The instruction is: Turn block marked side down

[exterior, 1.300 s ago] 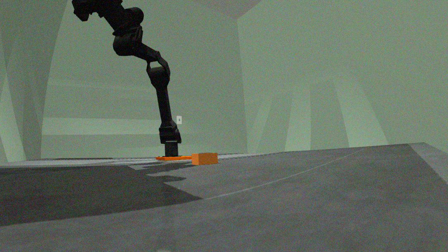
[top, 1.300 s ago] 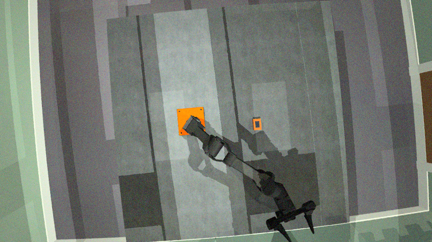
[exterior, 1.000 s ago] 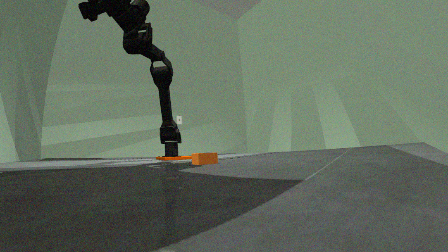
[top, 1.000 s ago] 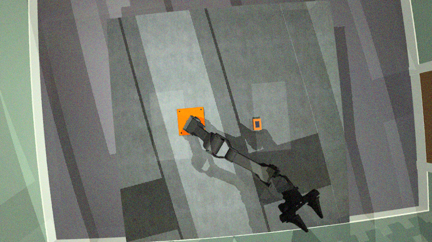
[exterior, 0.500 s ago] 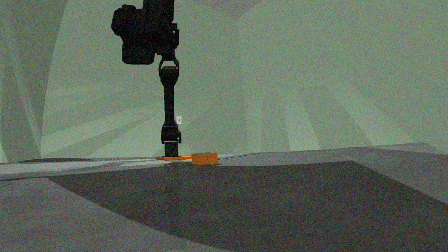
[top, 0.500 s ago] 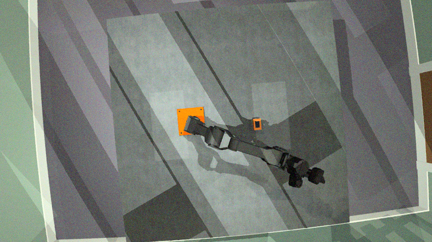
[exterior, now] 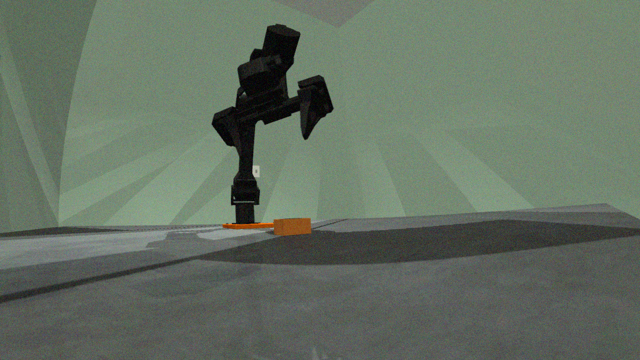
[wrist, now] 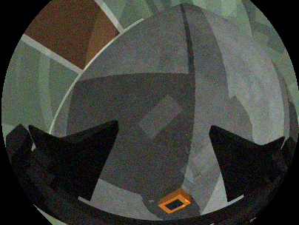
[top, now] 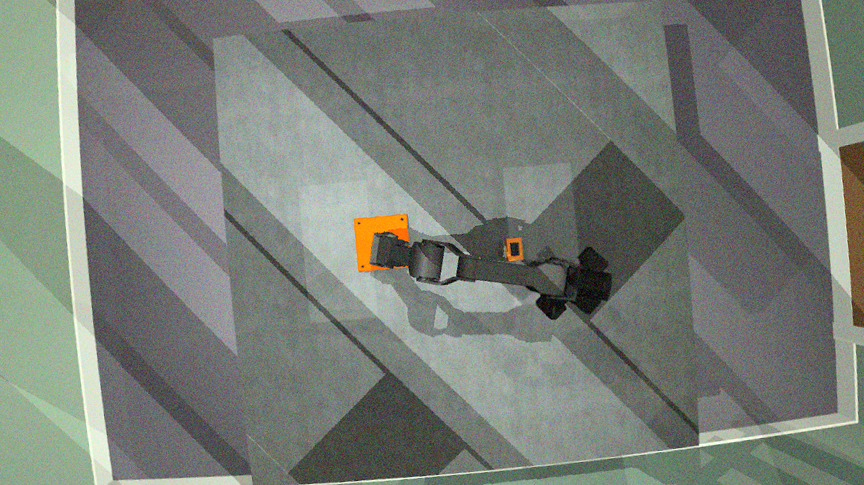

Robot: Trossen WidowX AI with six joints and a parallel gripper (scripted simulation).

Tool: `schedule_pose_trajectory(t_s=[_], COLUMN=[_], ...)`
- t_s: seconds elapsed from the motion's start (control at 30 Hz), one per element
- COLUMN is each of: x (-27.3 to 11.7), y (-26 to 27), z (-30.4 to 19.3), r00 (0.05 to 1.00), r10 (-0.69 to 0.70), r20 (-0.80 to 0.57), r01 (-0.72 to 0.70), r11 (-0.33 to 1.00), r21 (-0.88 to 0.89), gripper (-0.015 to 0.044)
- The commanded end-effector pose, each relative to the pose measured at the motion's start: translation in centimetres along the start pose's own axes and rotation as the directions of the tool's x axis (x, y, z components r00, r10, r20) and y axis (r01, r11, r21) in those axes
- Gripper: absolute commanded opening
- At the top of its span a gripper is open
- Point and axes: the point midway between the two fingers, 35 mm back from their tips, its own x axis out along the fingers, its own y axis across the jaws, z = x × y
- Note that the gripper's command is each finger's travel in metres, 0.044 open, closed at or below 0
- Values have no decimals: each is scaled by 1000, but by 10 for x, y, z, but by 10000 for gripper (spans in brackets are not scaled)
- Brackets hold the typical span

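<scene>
The orange block [top: 514, 248] [exterior: 291, 226] [wrist: 181, 194] lies flat on the grey table [top: 397, 92] [exterior: 313, 304]. Its dark rectangular mark [wrist: 174, 204] faces up, framed by an orange rim. My gripper [top: 571, 282] [exterior: 269, 140] [wrist: 166, 128] is open and empty, high above the table. In the top view it is to the right of the block and a little lower in the picture. In the wrist view the block shows low down, between the wide-apart fingers. Nothing touches the block. Its underside is hidden.
The arm's orange base plate [top: 362, 243] [exterior: 230, 226] is to the left of the block in the top view. The arm link [top: 501, 271] passes close beside the block in that view, raised above the table. Dark shadows lie across the table.
</scene>
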Motion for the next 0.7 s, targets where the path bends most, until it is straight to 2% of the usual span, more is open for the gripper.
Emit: schedule_pose_trajectory(t_s=[0.0, 0.13, 0.2, 0.53, 0.67], x=[-22, -43, -52, -55, -32], y=[-6, -16, -20, -21, -27], z=[-77, -124, -139, -143, -158], r00=[957, 881, 847, 844, 844], r10=[-94, -182, -214, -218, -218], r20=[-276, -437, -486, -491, -491], r01=[-36, -162, -220, -226, -226], r11=[900, 752, 691, 685, 685], r21=[-434, -639, -688, -693, -693], gripper=[440, 440, 440, 440, 440])
